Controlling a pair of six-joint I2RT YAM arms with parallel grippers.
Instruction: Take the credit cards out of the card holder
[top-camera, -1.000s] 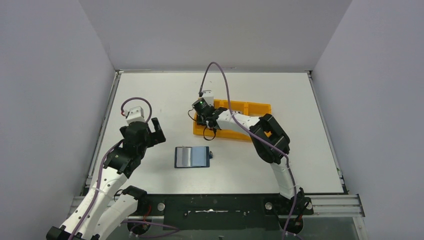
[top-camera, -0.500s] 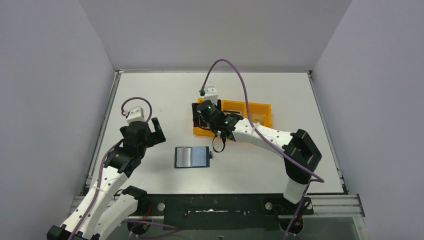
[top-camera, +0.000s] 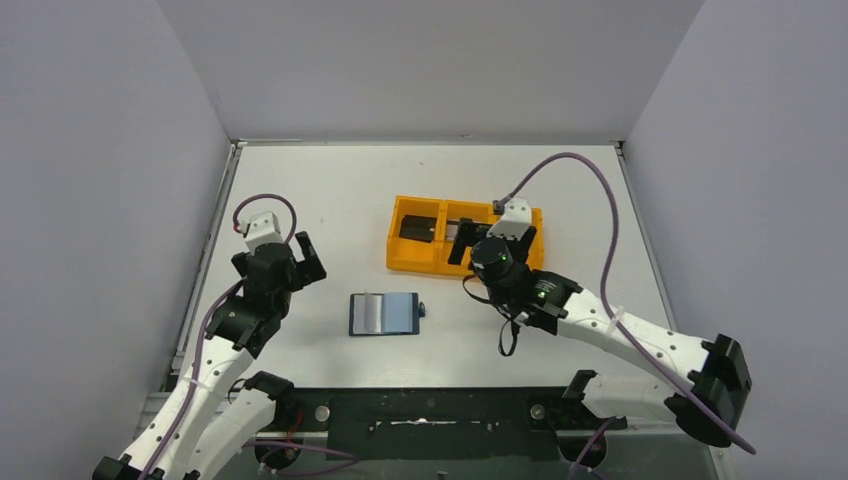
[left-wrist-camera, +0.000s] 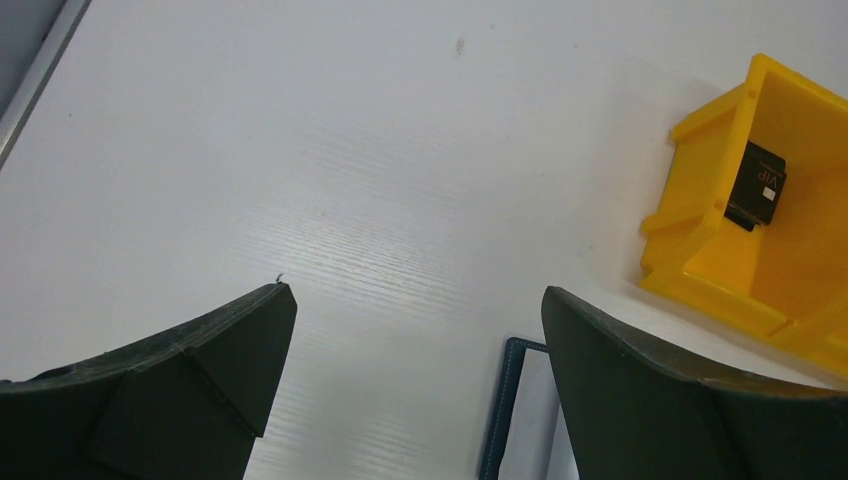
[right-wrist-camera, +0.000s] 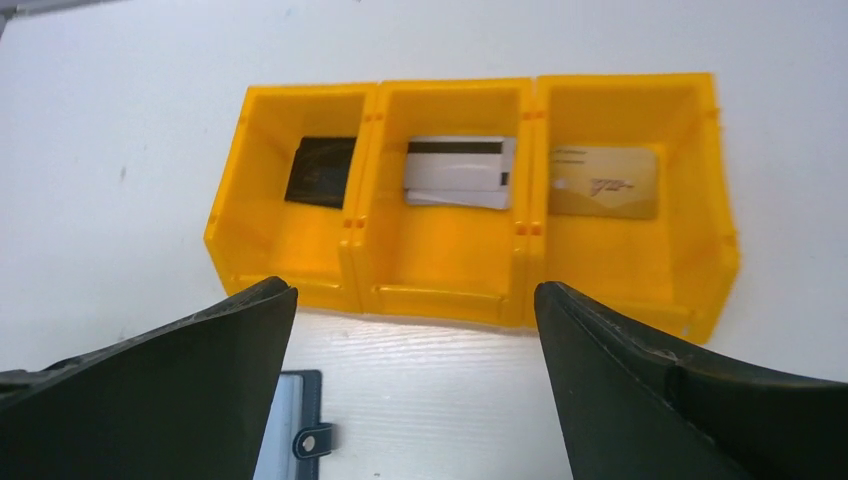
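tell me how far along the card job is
Done: black cards, silver cards and a gold card lie in separate compartments in the orange tray. In hand: nothing; the left gripper and right gripper are open and empty. Left: the card holder lies open on the table; whether its pale inner panel is another card is unclear.

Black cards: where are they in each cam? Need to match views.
Top external: black cards lie in the left compartment of the orange tray, just above centre.
Left wrist: far right, upper half, inside the tray.
Right wrist: upper left of centre, in the tray's left compartment.
Shared landmark: the orange tray itself, seen in all three views.
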